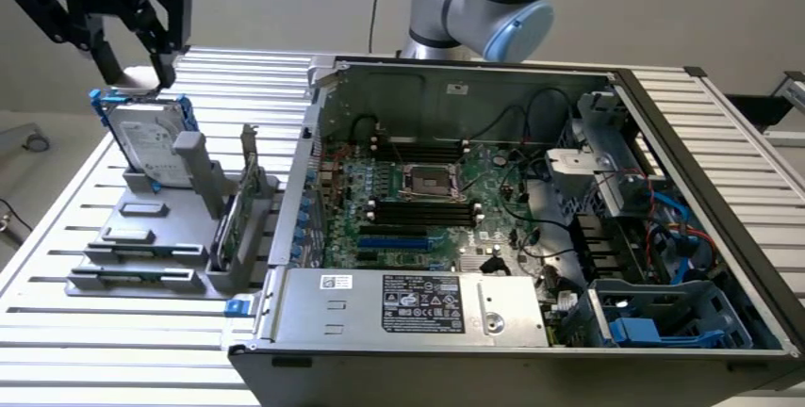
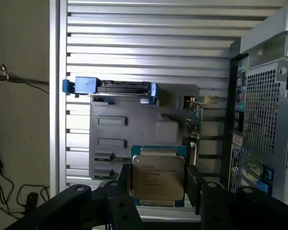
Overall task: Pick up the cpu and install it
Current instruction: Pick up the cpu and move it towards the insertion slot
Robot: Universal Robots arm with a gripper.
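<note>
Right now the gripper [image 2: 158, 186] has its two black fingers [image 2: 126, 184] spread wide and pressed on both sides of the cpu [image 2: 158, 176] — it holds the chip in the air above the grey rack [image 1: 164, 233] beside the computer case [image 1: 327, 317]. The cpu's shiny metal side faces the wrist camera — it looks almost square, with no clear long side.

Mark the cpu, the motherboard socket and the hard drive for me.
cpu [image 2: 158, 179], wrist view, centre of its metal top.
motherboard socket [image 1: 428, 181], exterior view, middle of the socket.
hard drive [image 1: 145, 143], exterior view, its silver face.
</note>
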